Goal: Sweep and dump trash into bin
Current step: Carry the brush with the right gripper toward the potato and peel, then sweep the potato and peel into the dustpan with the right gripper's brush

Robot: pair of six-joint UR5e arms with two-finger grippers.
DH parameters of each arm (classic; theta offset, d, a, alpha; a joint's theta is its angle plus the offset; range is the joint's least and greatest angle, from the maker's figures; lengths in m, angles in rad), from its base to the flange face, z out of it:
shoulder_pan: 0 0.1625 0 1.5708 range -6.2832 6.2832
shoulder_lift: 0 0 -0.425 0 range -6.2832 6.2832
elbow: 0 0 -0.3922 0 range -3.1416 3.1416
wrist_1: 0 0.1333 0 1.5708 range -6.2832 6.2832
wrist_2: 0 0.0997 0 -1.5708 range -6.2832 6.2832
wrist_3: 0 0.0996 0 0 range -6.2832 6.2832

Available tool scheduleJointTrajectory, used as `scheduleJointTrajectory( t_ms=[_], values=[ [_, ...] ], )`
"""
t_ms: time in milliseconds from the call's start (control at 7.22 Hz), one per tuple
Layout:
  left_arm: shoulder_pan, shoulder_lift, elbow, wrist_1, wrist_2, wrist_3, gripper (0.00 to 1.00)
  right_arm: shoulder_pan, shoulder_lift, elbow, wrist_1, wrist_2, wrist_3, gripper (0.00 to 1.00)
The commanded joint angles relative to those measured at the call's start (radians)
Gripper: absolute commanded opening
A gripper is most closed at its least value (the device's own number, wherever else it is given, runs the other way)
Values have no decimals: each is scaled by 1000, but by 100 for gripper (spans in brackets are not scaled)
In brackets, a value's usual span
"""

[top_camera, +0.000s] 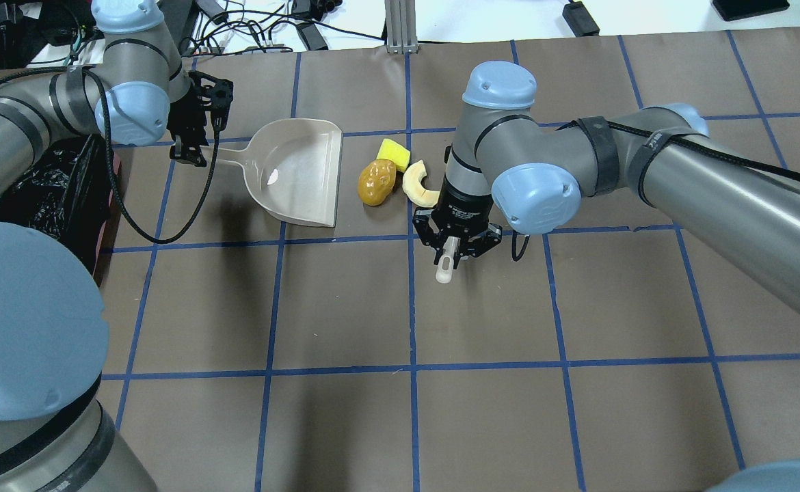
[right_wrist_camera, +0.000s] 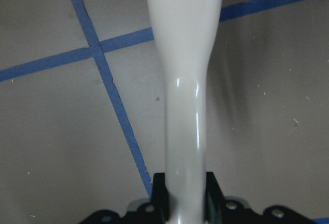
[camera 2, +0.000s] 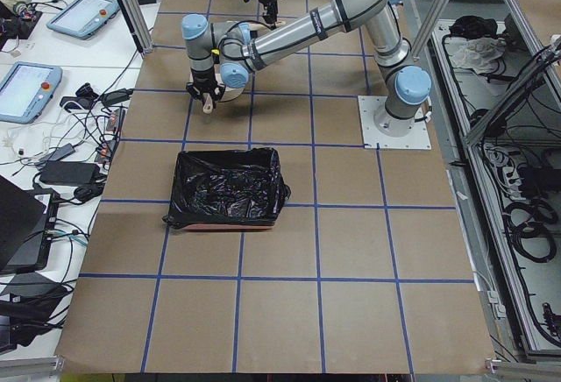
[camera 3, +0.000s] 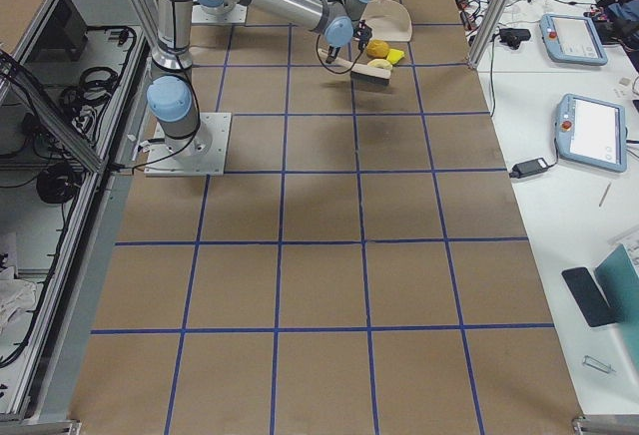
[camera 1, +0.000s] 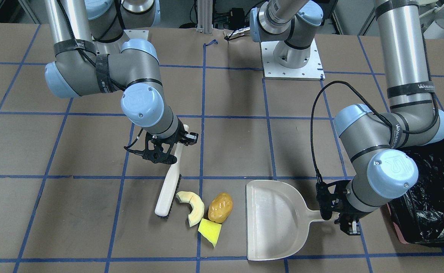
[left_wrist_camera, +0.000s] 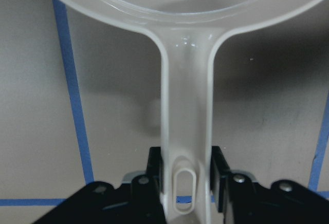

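Three trash pieces lie together on the table: a cream crescent slice [camera 1: 192,206], a golden-brown potato-like lump [camera 1: 220,207] and a yellow wedge [camera 1: 210,231]. My right gripper [camera 1: 169,149] is shut on the handle of a white brush [camera 1: 167,193], whose bristles rest on the table just beside the crescent. My left gripper [camera 1: 336,218] is shut on the handle of the off-white dustpan [camera 1: 273,220], which lies flat with its open mouth toward the trash, a small gap away. The black-lined bin [camera 1: 434,197] stands behind the left arm's wrist.
The brown table paper carries a blue tape grid [top_camera: 410,301]. The arm base plate [camera 1: 292,60] sits at the table's robot side. In the overhead view the bin [top_camera: 65,184] is at the left edge, partly hidden by the left arm.
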Motion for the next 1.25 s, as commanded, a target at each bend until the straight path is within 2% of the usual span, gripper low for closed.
scheduleJointTrajectory(
  t_ms=[0, 277, 416, 693, 1108],
  values=[
    [0, 0, -2, 3, -1, 2, 6, 0, 5, 0, -26, -3, 0, 0],
    [3, 1, -4, 3, 1, 8, 6, 14, 36, -3, -87, -3, 23, 0],
    [3, 0, -4, 3, 2, 8, 7, 38, 57, -37, -121, -3, 26, 0],
    [3, 1, -4, 5, 4, 10, 7, 81, 114, -115, -123, -5, 77, 0],
    [3, 0, -4, 5, 2, 8, 7, 135, 148, -149, -155, -5, 75, 0]
  ],
)
